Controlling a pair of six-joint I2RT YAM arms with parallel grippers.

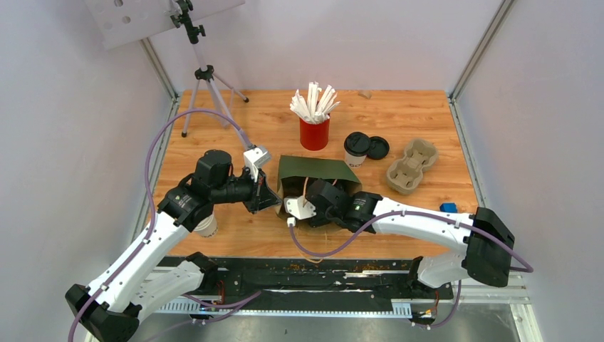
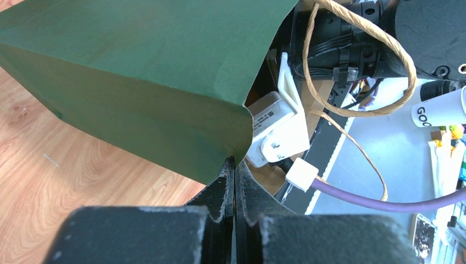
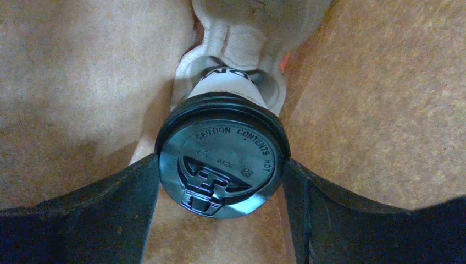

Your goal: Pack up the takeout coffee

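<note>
A green paper bag (image 1: 313, 171) lies on its side in the middle of the table, mouth toward the arms. My left gripper (image 2: 234, 163) is shut on the corner of the bag's (image 2: 143, 71) open edge, holding it up; in the top view it (image 1: 273, 195) sits at the bag's left front. My right gripper (image 3: 221, 160) reaches inside the bag. Its fingers (image 3: 126, 192) press both sides of the black lid of a takeout coffee (image 3: 222, 148). That cup stands in a pulp tray (image 3: 242, 33). A second takeout coffee (image 1: 355, 148) stands right of the bag.
A red cup of white sticks (image 1: 314, 132) stands behind the bag. A loose black lid (image 1: 378, 148) and a pulp cup carrier (image 1: 412, 165) lie to the right. A white cup (image 1: 206, 226) sits under my left arm. A tripod (image 1: 206, 85) stands at the back left.
</note>
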